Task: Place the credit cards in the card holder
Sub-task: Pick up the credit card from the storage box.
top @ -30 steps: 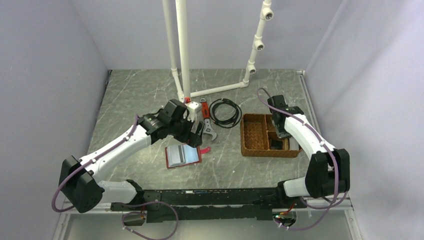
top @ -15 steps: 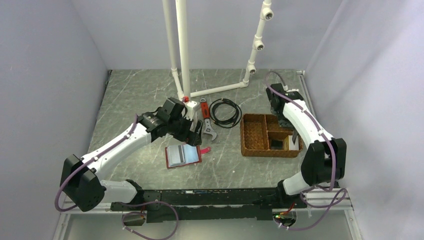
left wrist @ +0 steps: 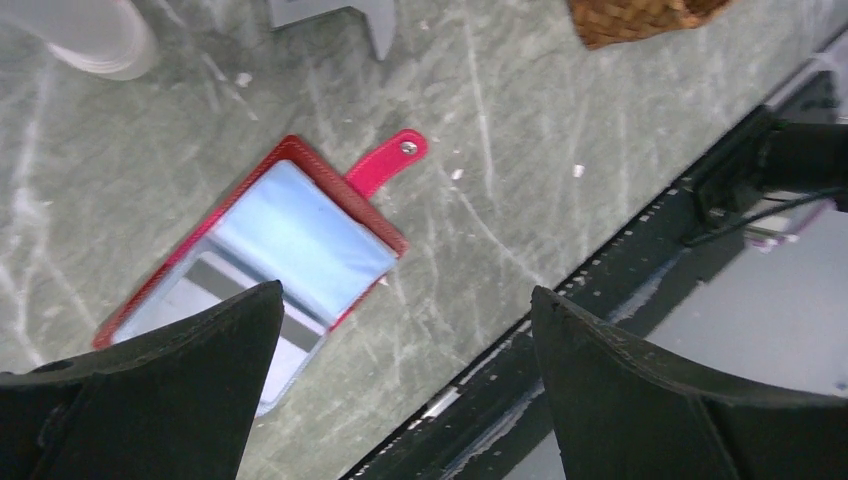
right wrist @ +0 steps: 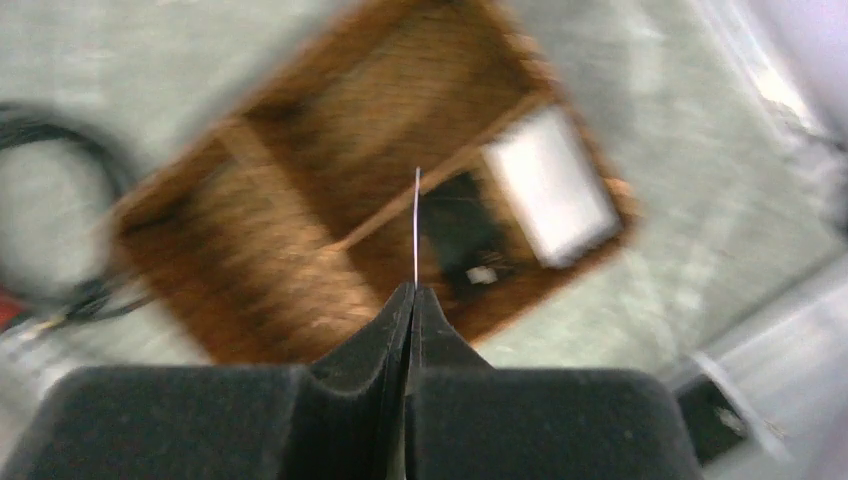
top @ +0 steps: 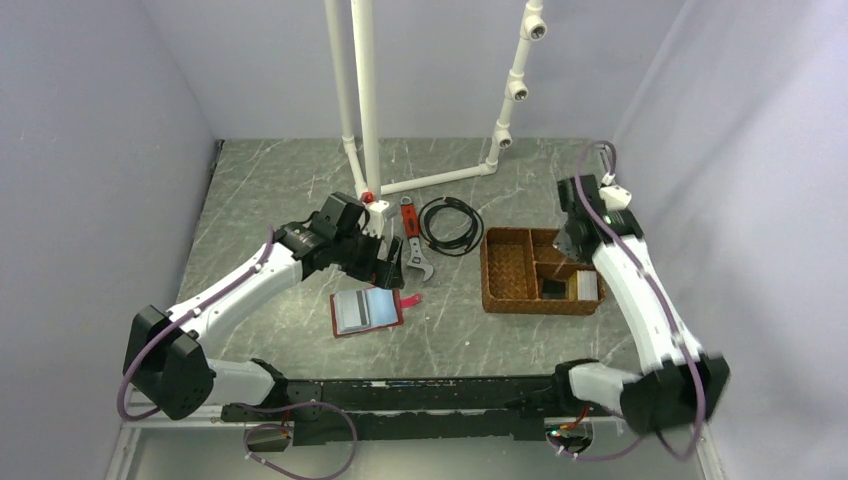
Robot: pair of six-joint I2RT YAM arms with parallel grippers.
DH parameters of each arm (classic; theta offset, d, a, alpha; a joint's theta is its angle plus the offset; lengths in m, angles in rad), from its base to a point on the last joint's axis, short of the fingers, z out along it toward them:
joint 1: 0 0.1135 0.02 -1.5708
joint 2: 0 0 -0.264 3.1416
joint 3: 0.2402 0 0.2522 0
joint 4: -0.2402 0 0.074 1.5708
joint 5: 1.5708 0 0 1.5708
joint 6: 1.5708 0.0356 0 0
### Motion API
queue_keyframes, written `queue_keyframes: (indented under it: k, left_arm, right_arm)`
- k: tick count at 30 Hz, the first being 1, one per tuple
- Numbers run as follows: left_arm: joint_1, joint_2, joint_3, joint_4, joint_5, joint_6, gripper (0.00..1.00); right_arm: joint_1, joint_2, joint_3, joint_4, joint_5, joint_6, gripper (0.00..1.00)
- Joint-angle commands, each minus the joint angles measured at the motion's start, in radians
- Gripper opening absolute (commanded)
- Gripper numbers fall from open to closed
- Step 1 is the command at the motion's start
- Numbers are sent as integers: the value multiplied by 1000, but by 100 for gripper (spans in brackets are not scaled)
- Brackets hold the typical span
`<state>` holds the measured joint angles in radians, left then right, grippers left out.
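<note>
The red card holder (top: 367, 311) lies open on the table with its snap tab (left wrist: 392, 162) pointing right. Its pockets show a light blue card (left wrist: 300, 230) and a grey striped one (top: 350, 312). My left gripper (top: 386, 270) hangs open just above and behind it, fingertips wide apart (left wrist: 405, 290) and holding nothing. My right gripper (top: 572, 243) is raised over the woven tray (top: 510, 272), shut (right wrist: 415, 290) on a thin credit card (right wrist: 417, 225) seen edge-on. Another white card (top: 585, 287) lies in the tray's right compartment (right wrist: 550, 185).
A red-handled wrench (top: 415, 240) and a coiled black cable (top: 450, 222) lie behind the card holder. White PVC pipes (top: 365, 100) stand at the back. A black item (top: 552, 289) sits in the tray. The black rail (left wrist: 640, 240) runs along the near edge.
The right arm has risen, lifting its gripper with the card up out of the tray. The left arm has barely moved.
</note>
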<state>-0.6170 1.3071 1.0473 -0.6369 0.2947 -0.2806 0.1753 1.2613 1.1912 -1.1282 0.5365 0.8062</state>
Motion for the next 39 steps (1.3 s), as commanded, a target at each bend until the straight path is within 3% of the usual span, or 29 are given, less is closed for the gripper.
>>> queue_keyframes:
  k: [1, 4, 7, 9, 13, 16, 19, 22, 25, 30, 32, 34, 36, 38, 39]
  left_arm:
    - [24, -10, -13, 85, 202, -45, 100]
    - [68, -32, -20, 167, 445, -94, 99]
    - [107, -82, -72, 385, 693, -235, 99]
    - [111, -130, -137, 637, 766, -373, 99]
    - [112, -161, -223, 999, 760, -630, 99]
    - [112, -162, -270, 1175, 723, -765, 99]
    - [111, -183, -302, 1229, 692, -803, 99]
    - [107, -207, -310, 1213, 682, -797, 93]
    - [98, -224, -320, 1218, 675, -800, 79]
    - [97, -248, -318, 1197, 656, -783, 45]
    - [97, -265, -307, 1123, 642, -740, 33]
    - [99, -282, -290, 1020, 623, -687, 9]
    - [110, -303, -262, 828, 604, -583, 0]
    - [127, -311, -225, 657, 589, -476, 0]
    - [148, -308, -193, 456, 563, -410, 0]
  right_arm:
    - [1, -283, -132, 533, -551, -317, 0]
    - [3, -367, -179, 736, -1022, -381, 0]
    - [36, -403, -227, 913, -1266, -320, 0]
    - [90, -443, -289, 1032, -1298, -255, 0]
    - [268, -445, -352, 1206, -1234, -191, 0]
    - [331, -443, -405, 1354, -1229, -104, 0]
    - [356, -421, -437, 1449, -1245, -50, 0]
    - [373, -418, -459, 1495, -1223, -28, 0]
    - [384, -399, -472, 1564, -1221, 8, 0]
    - [404, -373, -497, 1628, -1201, 29, 0]
    - [416, -361, -509, 1650, -1197, 40, 0]
    - [426, -347, -509, 1634, -1181, 26, 0]
    - [430, -332, -499, 1569, -1150, -13, 0]
    - [438, -311, -480, 1470, -1111, -79, 17]
    - [440, -297, -465, 1404, -1073, -119, 29]
